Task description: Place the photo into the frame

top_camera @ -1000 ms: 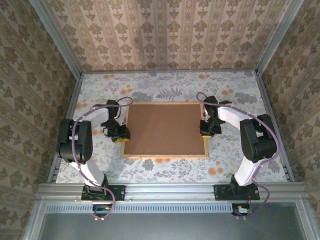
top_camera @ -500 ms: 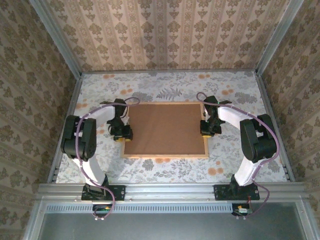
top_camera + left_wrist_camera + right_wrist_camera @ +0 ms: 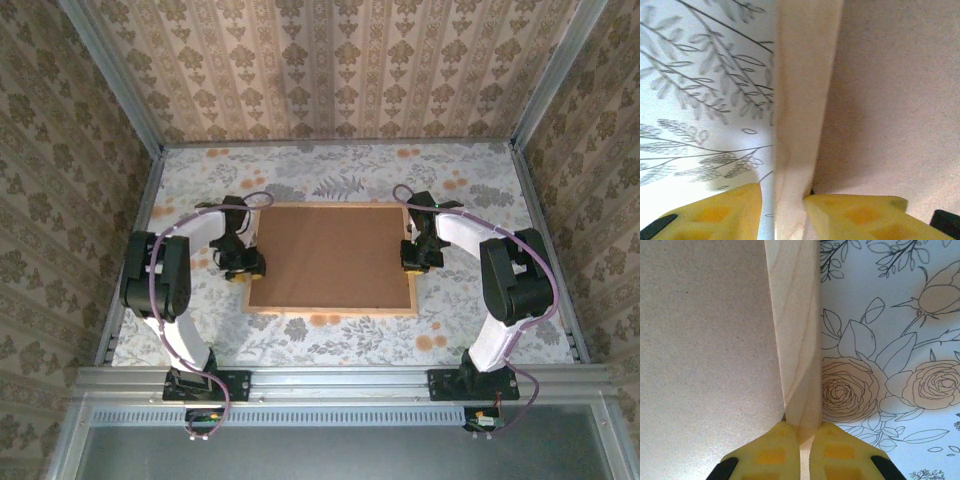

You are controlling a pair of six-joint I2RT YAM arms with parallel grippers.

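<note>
the frame (image 3: 330, 258) lies back-up and flat on the floral tabletop (image 3: 330, 170), brown board showing. the right end effector (image 3: 412, 258) is clenched on its right moulding (image 3: 795, 340). the left end effector (image 3: 247, 268) straddles the left moulding (image 3: 800, 100); i cannot tell whether it is gripping it.

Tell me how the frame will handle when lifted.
Probably stiff: the frame has straight wooden moulding and a flat board, so it should rise without sagging. Likely light for its size, as the rails look thin. The smooth, narrow rail pinched by the right gripper might slip or pivot, so lifting one side alone could tilt it.
</note>
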